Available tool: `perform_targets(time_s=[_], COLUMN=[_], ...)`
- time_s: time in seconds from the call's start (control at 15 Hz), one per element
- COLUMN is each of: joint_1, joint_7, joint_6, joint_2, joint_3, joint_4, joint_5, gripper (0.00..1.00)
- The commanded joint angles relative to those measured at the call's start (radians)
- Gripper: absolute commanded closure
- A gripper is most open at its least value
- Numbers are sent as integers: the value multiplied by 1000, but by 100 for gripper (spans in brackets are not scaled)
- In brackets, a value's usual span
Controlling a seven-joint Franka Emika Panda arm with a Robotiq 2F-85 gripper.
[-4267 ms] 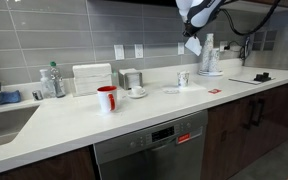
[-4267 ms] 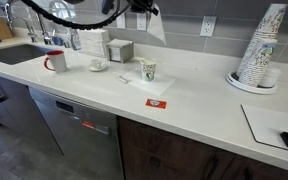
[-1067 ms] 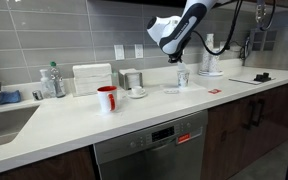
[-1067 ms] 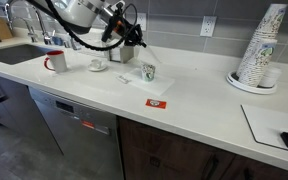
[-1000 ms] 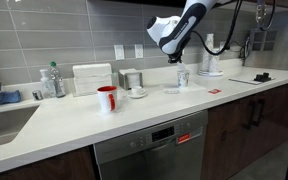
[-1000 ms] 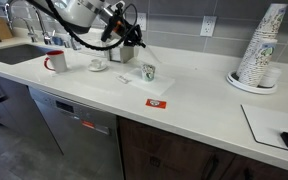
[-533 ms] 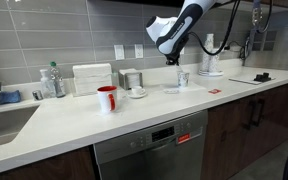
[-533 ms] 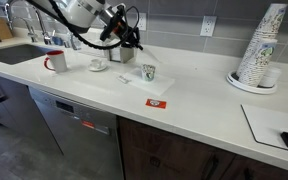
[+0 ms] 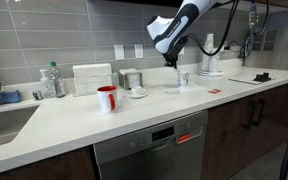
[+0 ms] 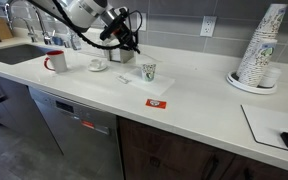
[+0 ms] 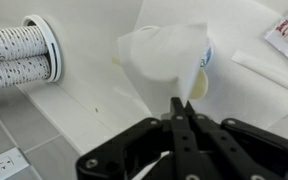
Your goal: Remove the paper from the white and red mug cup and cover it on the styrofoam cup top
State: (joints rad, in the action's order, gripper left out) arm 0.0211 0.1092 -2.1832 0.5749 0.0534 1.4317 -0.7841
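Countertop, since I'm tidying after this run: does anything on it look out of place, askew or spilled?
A red packet lies loose on the countertop in front of the patterned cup, apart from everything else. The tall stack of cups stands upright. No spill shows.

Worktop (image 9: pixel 134 115): white, smooth, low sheen; stone or composite (cannot tell which).
Wall tiles (image 9: pixel 44 40): grey, smooth, faint gloss.
Dishwasher (image 9: pixel 149 150) front: brushed metal, dull shine.
Cabinets (image 9: pixel 244 125): dark brown, wood-look, satin.
Mug (image 9: pixel 106 99): white outside, red inside, glossy, ceramic by its look.
Paper (image 11: pixel 164 65): thin, white, matt, translucent where light passes through, softly creased.
Cup (image 10: pixel 149 71): matt white with a printed pattern.
Tool (image 11: pixel 181 125): matt black, hard plastic or coated metal.
Stacked cups (image 11: pixel 19 55): printed paper, matt, rolled rims.
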Motion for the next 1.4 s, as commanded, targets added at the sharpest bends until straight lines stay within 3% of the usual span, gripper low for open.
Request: perform_targets(time_s=[0.0,0.33,0.6,1.0,1.07,1.2,1.33], joint_1=[0,1,-8,-3,2,0,-1], joint_7=[-81,-83,-91,-109,-103,-107,-109], joint_6=[55,114,59,74,73,75,72], joint_2=[26,35,35,46,48,49,38], joint_3=[6,22,14,21,27,27,25], joint_4=[-40,-65,-64,-83,-85,-89,-90], joint_5=[65,70,87,101,88,93,98], gripper=[100,100,100,98,73,69,56])
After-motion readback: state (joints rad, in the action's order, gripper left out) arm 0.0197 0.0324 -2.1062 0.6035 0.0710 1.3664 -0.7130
